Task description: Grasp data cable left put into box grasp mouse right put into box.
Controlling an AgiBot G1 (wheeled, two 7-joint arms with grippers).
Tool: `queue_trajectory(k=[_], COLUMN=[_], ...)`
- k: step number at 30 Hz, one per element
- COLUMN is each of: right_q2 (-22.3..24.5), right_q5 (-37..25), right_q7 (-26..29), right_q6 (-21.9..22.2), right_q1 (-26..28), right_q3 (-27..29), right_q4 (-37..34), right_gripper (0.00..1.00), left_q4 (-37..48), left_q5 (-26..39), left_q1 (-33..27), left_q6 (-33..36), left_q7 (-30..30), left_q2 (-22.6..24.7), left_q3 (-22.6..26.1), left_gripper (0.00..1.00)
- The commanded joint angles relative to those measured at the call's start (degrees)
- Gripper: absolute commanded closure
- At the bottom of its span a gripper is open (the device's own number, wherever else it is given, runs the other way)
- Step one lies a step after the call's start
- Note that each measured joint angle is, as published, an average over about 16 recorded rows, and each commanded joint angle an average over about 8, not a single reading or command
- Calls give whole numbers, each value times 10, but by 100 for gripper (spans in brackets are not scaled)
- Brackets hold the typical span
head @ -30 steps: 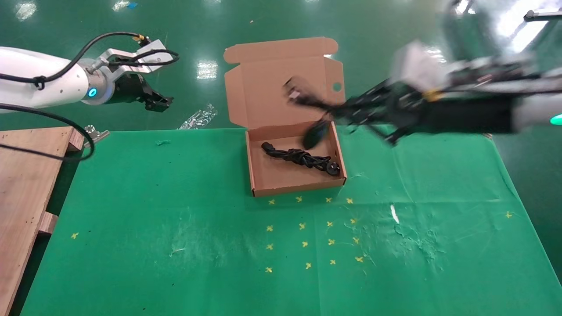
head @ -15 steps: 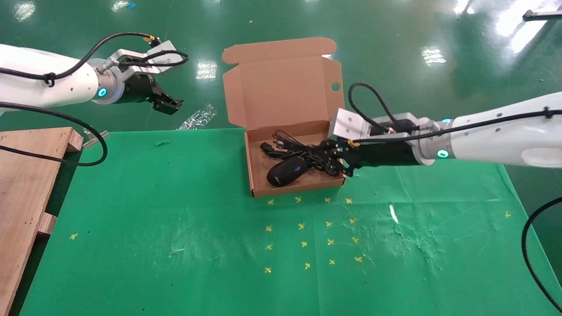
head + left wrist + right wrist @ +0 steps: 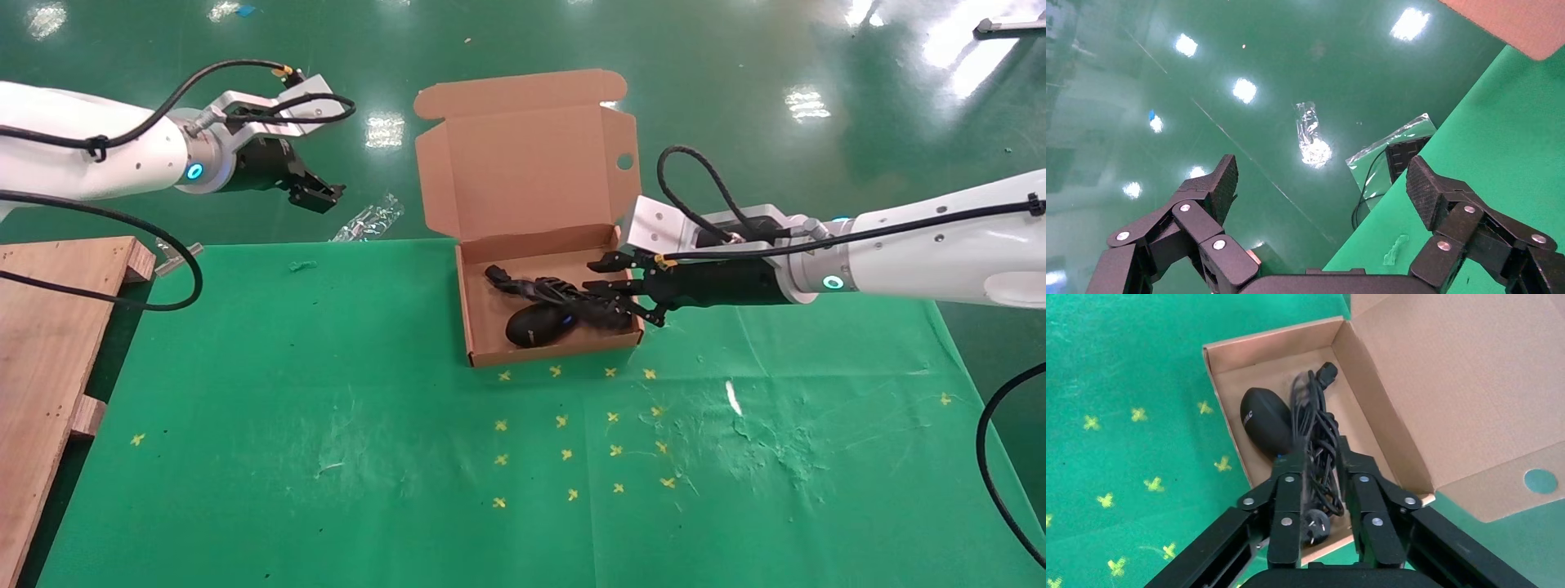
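The brown cardboard box (image 3: 470,327) stands open on the green cloth, its lid (image 3: 523,163) tilted back. Inside lie the bundled black data cable (image 3: 564,292) and, beside it toward the front, the glossy black mouse (image 3: 535,325). My right gripper (image 3: 617,287) reaches in over the box's right wall, just starting to open, its fingers either side of the cable bundle. The right wrist view shows the mouse (image 3: 1265,419), the data cable (image 3: 1321,425) and its pronged plug (image 3: 1315,525) under the right gripper (image 3: 1319,454). My left gripper (image 3: 319,194) hangs open and empty over the floor, far left.
A wooden pallet (image 3: 41,343) borders the cloth's left edge. A crumpled plastic bag (image 3: 368,219) lies on the floor behind the table. Yellow cross marks (image 3: 564,453) and a white scrap (image 3: 734,398) dot the cloth in front of the box.
The right arm swung in with the mouse, lowered it into the box, and its fingers are starting to spread apart. The mouse now rests a little farther right in the box. The left arm barely moved.
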Motion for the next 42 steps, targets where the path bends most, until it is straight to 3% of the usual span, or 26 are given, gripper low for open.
queue_trajectory(k=[1, 8, 31, 42], right_q2=[1, 16, 122, 174], right_q5=[0, 26, 225, 322], right_q7=[1, 8, 55, 78], right_q6=[-1, -11, -83, -118], right_q1=[1, -13, -116, -167], right_q3=[0, 9, 76, 109], right_q4=[3, 21, 145, 205], right_gripper=[0, 0, 0, 0], left_q4=[-1, -1, -2, -61], left_q5=[0, 1, -2, -110], left_q1=[0, 0, 2, 60], left_q6=[0, 0, 1, 70], left_q7=[0, 0, 1, 40], left_q2=[0, 0, -1, -46], left_q3=[0, 0, -1, -68], left_gripper=[0, 0, 0, 0])
